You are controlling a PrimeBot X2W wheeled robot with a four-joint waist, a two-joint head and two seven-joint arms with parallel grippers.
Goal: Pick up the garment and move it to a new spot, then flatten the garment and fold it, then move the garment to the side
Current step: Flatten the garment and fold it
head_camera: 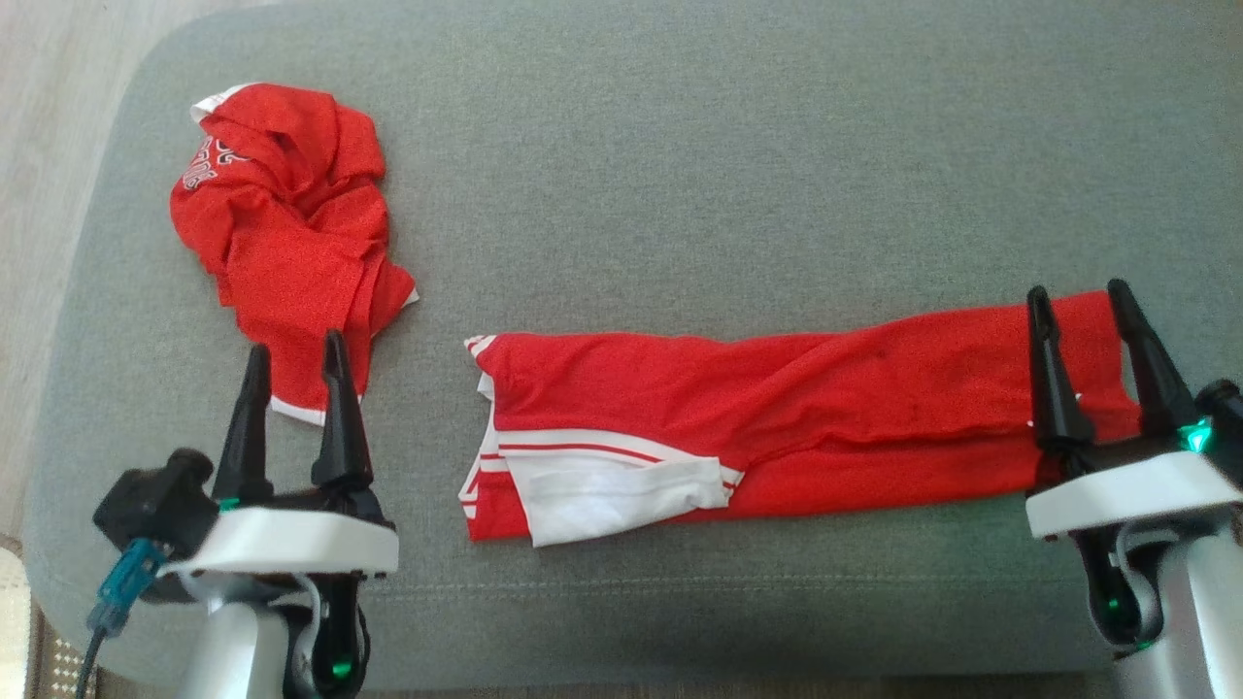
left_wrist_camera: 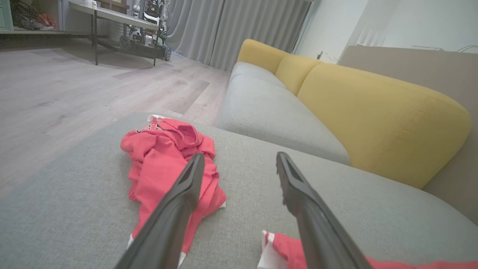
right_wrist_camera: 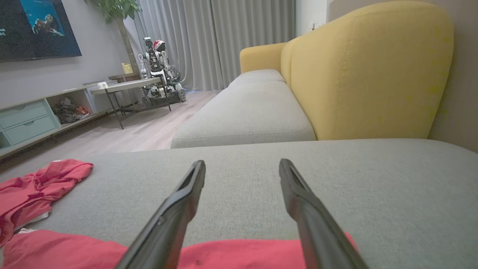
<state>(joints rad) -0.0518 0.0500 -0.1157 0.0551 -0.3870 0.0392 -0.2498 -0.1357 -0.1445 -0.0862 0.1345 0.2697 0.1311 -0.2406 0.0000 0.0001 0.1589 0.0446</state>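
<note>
A long red garment (head_camera: 777, 417) with white trim lies folded into a strip across the grey cushion (head_camera: 680, 146). Its white-edged left end (left_wrist_camera: 283, 248) shows at the bottom of the left wrist view, and its right end (right_wrist_camera: 56, 250) lies under the right fingers. A second red garment (head_camera: 282, 233) sits crumpled at the far left (left_wrist_camera: 168, 168) (right_wrist_camera: 37, 186). My left gripper (head_camera: 295, 343) is open over that heap's near edge, with nothing between its fingers (left_wrist_camera: 239, 158). Open and empty as well, my right gripper (head_camera: 1077, 288) hovers over the strip's right end (right_wrist_camera: 242, 166).
The cushion's front edge (head_camera: 680, 621) runs close to both wrists and its left edge drops to a pale wood floor (head_camera: 49, 146). Beyond it stands a sofa with a grey seat (right_wrist_camera: 246, 112) and yellow back (left_wrist_camera: 373, 112). A low table (right_wrist_camera: 123, 87) stands far off.
</note>
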